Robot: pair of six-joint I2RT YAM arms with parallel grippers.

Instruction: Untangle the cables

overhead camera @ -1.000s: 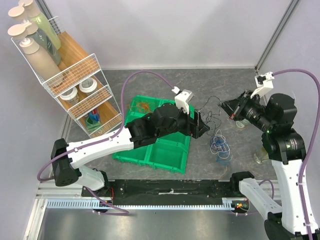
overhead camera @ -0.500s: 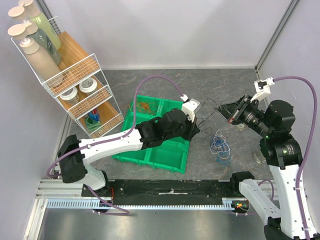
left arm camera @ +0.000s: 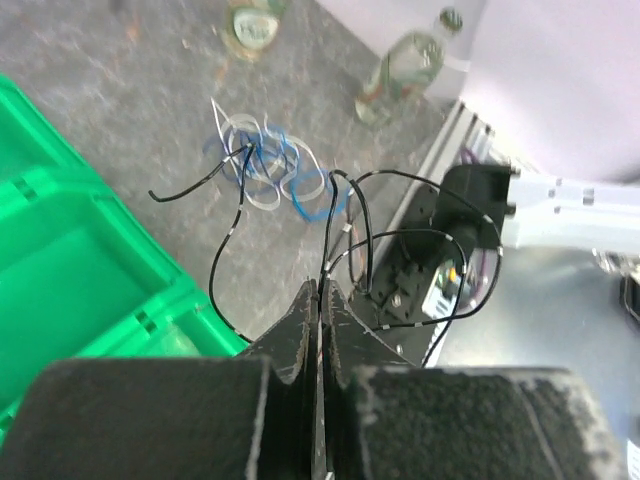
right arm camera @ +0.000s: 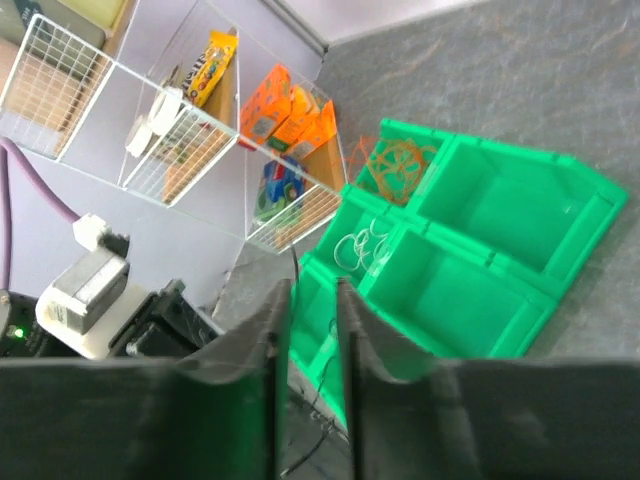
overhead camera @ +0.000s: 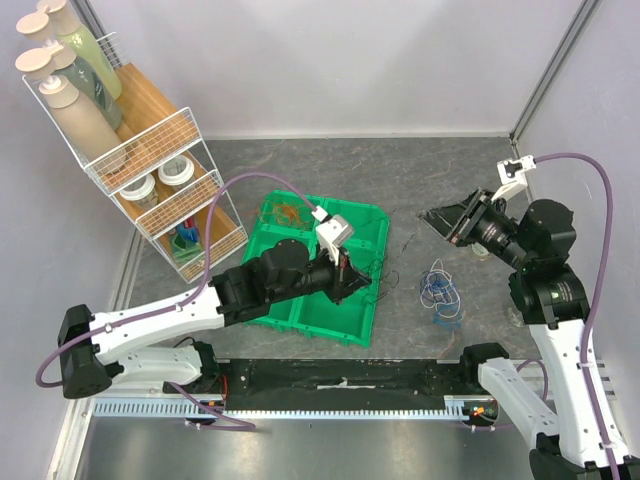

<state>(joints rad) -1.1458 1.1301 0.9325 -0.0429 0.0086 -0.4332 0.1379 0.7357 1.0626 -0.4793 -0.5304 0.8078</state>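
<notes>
Grey tabletop [overhead camera: 300, 170] all round, and the green bin [overhead camera: 335, 312] near its middle is our marker. At the bin's right rim the left gripper [overhead camera: 350, 278] is clenched tight, fingertips [left arm camera: 312, 300] pressed flat together on the black cable [left arm camera: 360, 215]. The wire springs out of the tips in several loose loops, and they hang out past that rim over bare table.

Right of the bin, clear of its edge, the blue and white coil [overhead camera: 440, 293] lies flat. From the left wrist view one black strand runs across the coil's near side, and I can't tell whether they touch. The orange cable [overhead camera: 290, 212] is bundled in the bin's far-left compartment, and a pale coil [right arm camera: 365, 245] sits in the one beside it.

Well right of the bin and up off the table, the right gripper [overhead camera: 437, 217] points back toward it. Its jaws are a narrow slit apart, with nothing visibly pinched.

Room to move: wide bare table beyond the bin's far rim up to the wall. The wire rack [overhead camera: 150, 170] crowds the bin's left side.
</notes>
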